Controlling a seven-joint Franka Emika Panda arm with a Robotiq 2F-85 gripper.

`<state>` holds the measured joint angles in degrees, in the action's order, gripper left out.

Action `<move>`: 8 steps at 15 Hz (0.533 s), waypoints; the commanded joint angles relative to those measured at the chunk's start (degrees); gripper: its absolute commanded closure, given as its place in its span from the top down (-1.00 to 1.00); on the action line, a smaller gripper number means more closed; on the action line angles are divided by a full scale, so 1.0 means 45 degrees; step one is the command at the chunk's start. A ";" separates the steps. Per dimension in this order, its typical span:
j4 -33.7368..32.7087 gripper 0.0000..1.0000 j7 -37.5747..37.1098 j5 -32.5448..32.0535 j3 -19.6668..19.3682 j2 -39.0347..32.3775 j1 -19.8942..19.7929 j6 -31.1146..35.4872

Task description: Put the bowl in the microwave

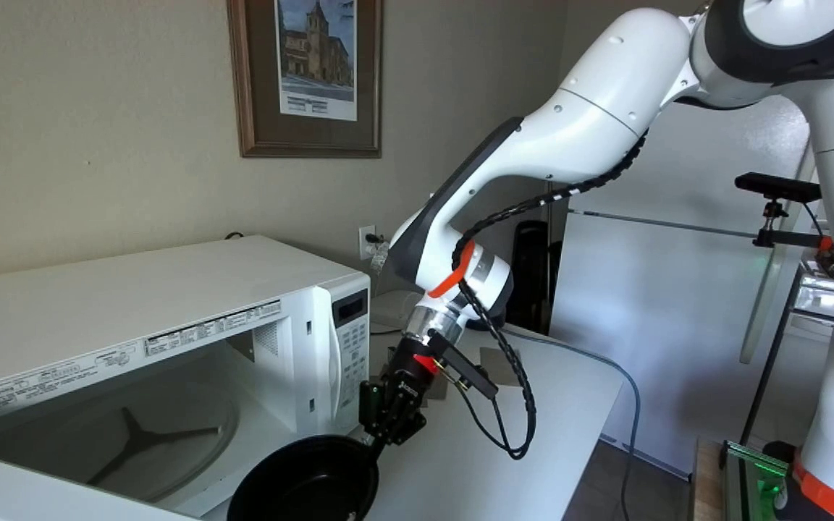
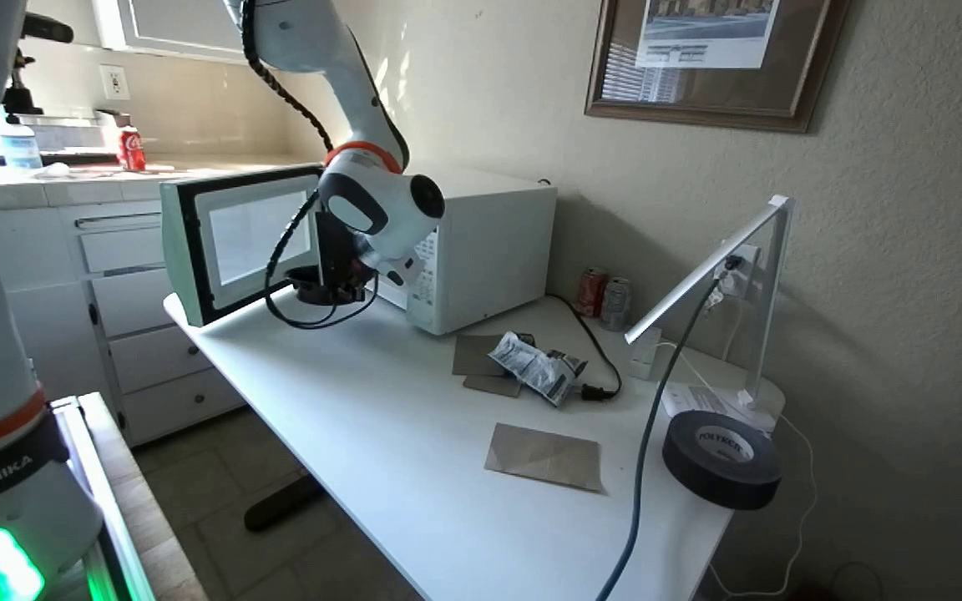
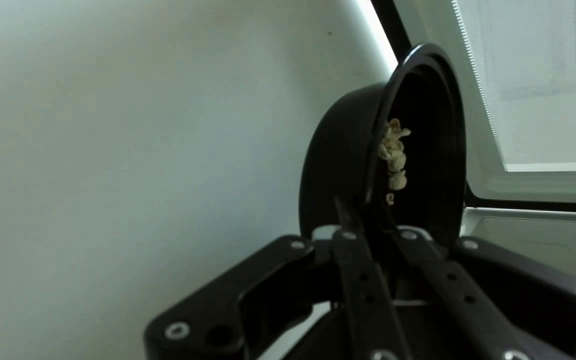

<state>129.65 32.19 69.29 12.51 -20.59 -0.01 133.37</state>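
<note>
In the claw point(image 3: 365, 215), the black bowl point(image 1: 305, 477) (pale lumps point(image 3: 394, 157) inside).

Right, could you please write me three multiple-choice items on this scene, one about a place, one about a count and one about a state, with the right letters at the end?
1. Where is the bowl relative to the microwave?
A) Inside it
B) On top of it
C) Outside it

2. How many cans stand beside the microwave?
A) One
B) Two
C) Four

3. How does the microwave's door stand?
A) Wide open
B) Shut
C) Open just a crack

Right letters:
1 C: the gripper holds the bowl in front of the microwave.
2 B: an exterior view shows one reddish can and one silvery one.
3 A: the door stands well out from the front, and the turntable inside is in plain sight.
</note>
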 commanded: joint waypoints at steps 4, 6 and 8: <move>0.0196 -0.95 0.1713 0.3514 -0.0179 0.0410 0.0807 0.0087; 0.0173 -0.95 0.2190 0.4476 -0.0226 0.0414 0.1104 0.0182; 0.0091 -0.95 0.2596 0.5473 -0.0312 0.0353 0.1406 0.0419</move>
<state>129.65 40.27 87.11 12.31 -19.48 3.64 133.44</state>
